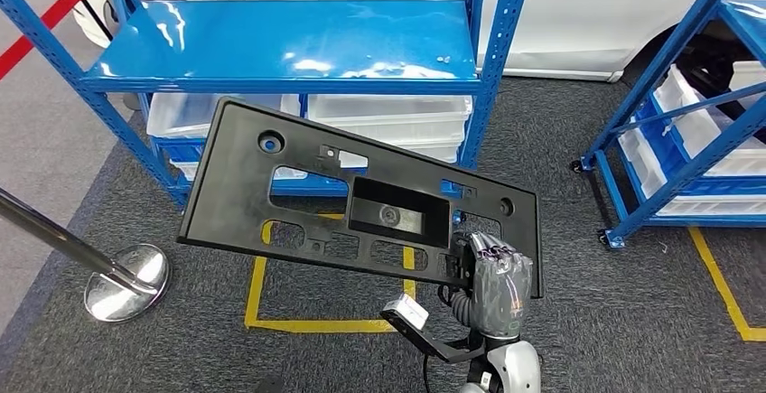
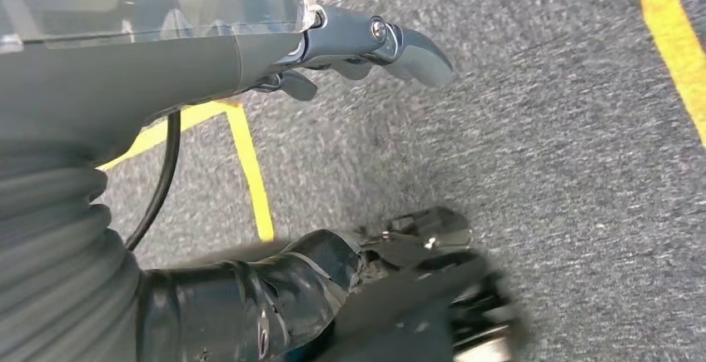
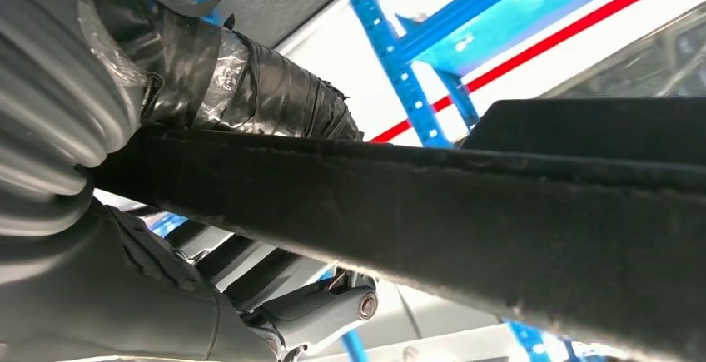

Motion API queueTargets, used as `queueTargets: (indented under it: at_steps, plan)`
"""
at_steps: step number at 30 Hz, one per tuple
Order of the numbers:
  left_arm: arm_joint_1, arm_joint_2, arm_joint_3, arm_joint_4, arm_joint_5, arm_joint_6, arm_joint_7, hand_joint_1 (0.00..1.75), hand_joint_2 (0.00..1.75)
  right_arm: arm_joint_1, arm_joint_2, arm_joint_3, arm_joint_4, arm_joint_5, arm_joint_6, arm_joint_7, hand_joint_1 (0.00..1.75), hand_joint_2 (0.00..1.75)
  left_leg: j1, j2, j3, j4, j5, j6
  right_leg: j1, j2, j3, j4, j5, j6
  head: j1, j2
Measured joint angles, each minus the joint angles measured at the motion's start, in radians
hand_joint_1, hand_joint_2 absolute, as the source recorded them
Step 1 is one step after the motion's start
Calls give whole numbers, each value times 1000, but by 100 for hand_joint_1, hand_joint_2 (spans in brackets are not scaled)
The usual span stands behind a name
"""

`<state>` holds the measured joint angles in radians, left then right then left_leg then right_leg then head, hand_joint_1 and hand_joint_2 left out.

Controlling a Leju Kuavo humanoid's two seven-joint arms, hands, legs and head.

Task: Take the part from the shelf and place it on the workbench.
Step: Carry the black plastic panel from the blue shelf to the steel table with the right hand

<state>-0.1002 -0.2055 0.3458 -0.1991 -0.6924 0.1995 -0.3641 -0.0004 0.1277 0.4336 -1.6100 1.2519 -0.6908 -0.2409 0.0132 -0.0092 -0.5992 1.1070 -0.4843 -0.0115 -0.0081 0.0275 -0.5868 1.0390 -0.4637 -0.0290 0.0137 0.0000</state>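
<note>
Black plastic part [image 1: 357, 199], a long flat panel with cut-outs and a rectangular recess near its middle, is off the shelf [image 1: 289, 45] and held in the air by the right hand [image 1: 499, 289]; the hand grips its lower right corner, fingers wrapped over the edge; the panel stands tilted, its far end raised toward the left of the head view; in the right wrist view the panel's edge [image 3: 433, 212] runs across the picture with the taped thumb [image 3: 258, 87] on one side and darker fingers [image 3: 325, 308] on the other, so the hold is a clamp across the thickness.

Blue top board of the shelf lies bare and glossy behind the part; clear bins [image 1: 388, 122] sit on the level below; grey carpet [image 1: 632, 321] with yellow floor tape [image 1: 257, 307] lies underneath; a chrome stanchion base [image 1: 126, 280] stands at the left.

Left hand [image 2: 366, 46] hangs over the carpet, holding nothing; fingers look loosely extended and apart.

Judgement on progress: pick-up is done, lift-off from the shelf is done; transport and placement remain; no workbench is visible, so the robot likely has to turn or walk first; a single-corner grip on a long panel suggests a risk of swing or slip during that move.
</note>
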Motion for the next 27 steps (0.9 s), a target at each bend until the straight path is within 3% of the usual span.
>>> queueTargets:
  at_steps: [2, 6, 8, 10, 11, 12, 13, 15, 17, 20, 22, 25, 26, 27]
  plan:
    - [0, 1, 2, 0, -1, 0, -1, 0, 175, 2, 4, -8, -6, -3, 0, -2, 171, 175, -2, -16, 37, -79, 18, 7, 0, 10, -5, 1, 4, 9, 0, 0]
    - [-1, 1, 4, 0, -2, 0, -3, 0, 175, 12, 5, -23, -18, -7, 0, -14, 171, 175, 0, -6, 41, -102, 28, 25, -1, 14, -14, 6, 0, 34, 1, 0]
    - [-1, -1, 6, 0, -2, 0, -4, 0, 175, 16, 5, -33, -25, -10, 0, -23, 171, 175, 3, 5, 42, -111, 35, 35, -1, -5, -47, 82, -50, 42, 2, 0]
    - [1, -1, 10, 0, -3, 0, -4, 0, 175, 22, 5, -41, -29, -13, 0, -31, 171, 175, 2, 16, 39, -110, 36, 38, -2, -16, -108, 214, -114, 47, 2, 0]
    - [2, -1, 13, 0, -3, 0, -5, 0, 175, 27, 5, -46, -31, -14, 0, -36, 171, 175, 1, 22, 38, -109, 36, 38, -3, -18, -128, 259, -126, 49, 2, 0]
    - [3, -1, 15, 0, -3, 1, -5, 0, 175, 33, 5, -51, -33, -15, 0, -40, 171, 175, 0, 27, 37, -108, 35, 38, -4, -19, -131, 270, -119, 50, 2, 0]
    - [3, -1, 17, 0, -3, 1, -6, 0, 175, 39, 5, -57, -38, -15, 0, -45, 171, 175, 0, 31, 37, -106, 34, 37, -5, -22, -114, 239, -94, 49, 2, 0]
    - [3, -1, 20, 0, -3, 2, -8, 0, 175, 49, 9, -71, -53, -17, 0, -61, 171, 175, -1, 40, 37, -100, 29, 33, -2, -42, -43, 105, -32, 42, 2, 0]
    - [4, -1, 23, 0, -3, 3, -12, 0, 175, 58, 18, -83, -70, -21, 0, -80, 171, 175, -6, 47, 35, -91, 24, 25, 6, -61, 0, 13, -6, 32, 2, 0]
    - [5, -1, 27, 0, -3, 3, -15, 0, 175, 78, 30, -105, -92, -25, 0, -100, 171, 175, -7, 59, 35, -89, 20, 11, 8, -52, 2, -3, -4, 17, 2, 0]
    - [6, -1, 32, 0, -3, 4, -17, 0, 175, 90, 39, -121, -106, -29, 0, -114, 171, 175, -4, 48, 24, -58, -8, 1, 2, -43, 4, -12, 3, 4, 1, 0]
    - [9, 0, 41, 0, -3, 5, -18, 0, 175, 106, 56, -144, -121, -41, 0, -143, 171, 175, 0, 23, -53, 120, -103, -11, 0, -28, 2, -15, 8, -5, 1, 0]
    - [10, 0, 44, 0, -3, 6, -18, 0, 175, 114, 62, -153, -126, -47, 0, -154, 171, 175, 0, 20, -77, 172, -120, -13, 0, -22, 1, -14, 8, -5, 1, 0]
    - [12, 0, 46, 0, -3, 7, -19, 0, 175, 121, 66, -163, -129, -52, 0, -165, 171, 175, 0, 20, -84, 190, -117, -14, 1, -16, 1, -13, 8, -5, 1, 0]
